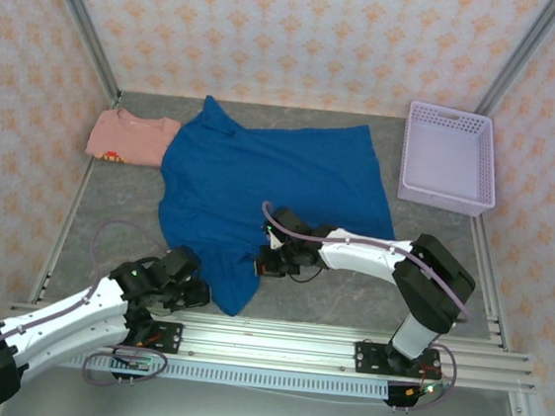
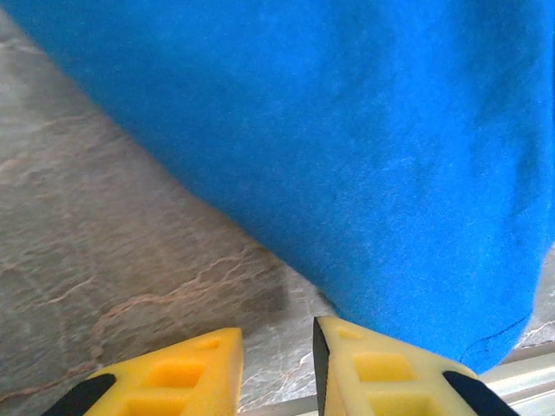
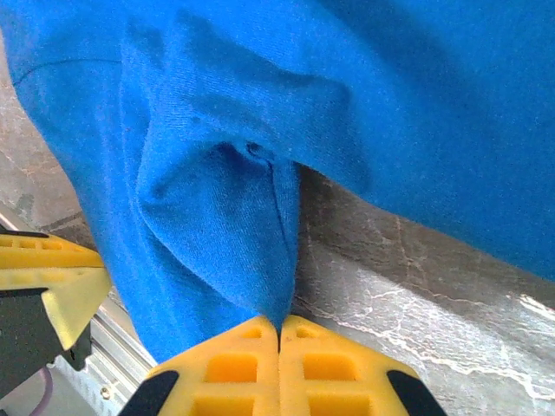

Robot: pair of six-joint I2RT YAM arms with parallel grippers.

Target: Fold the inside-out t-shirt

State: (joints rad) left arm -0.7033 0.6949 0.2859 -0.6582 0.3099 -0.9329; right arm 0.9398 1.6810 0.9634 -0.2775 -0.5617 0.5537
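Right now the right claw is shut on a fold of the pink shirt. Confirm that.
Wrong shirt. The right claw is shut on a fold of the blue shirt; the right wrist view shows it.

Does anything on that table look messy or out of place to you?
Yes. The blue t-shirt lies crooked, and its near edge is bunched into a raised fold where the right jaws pinch it. One sleeve lies against the pink shirt.
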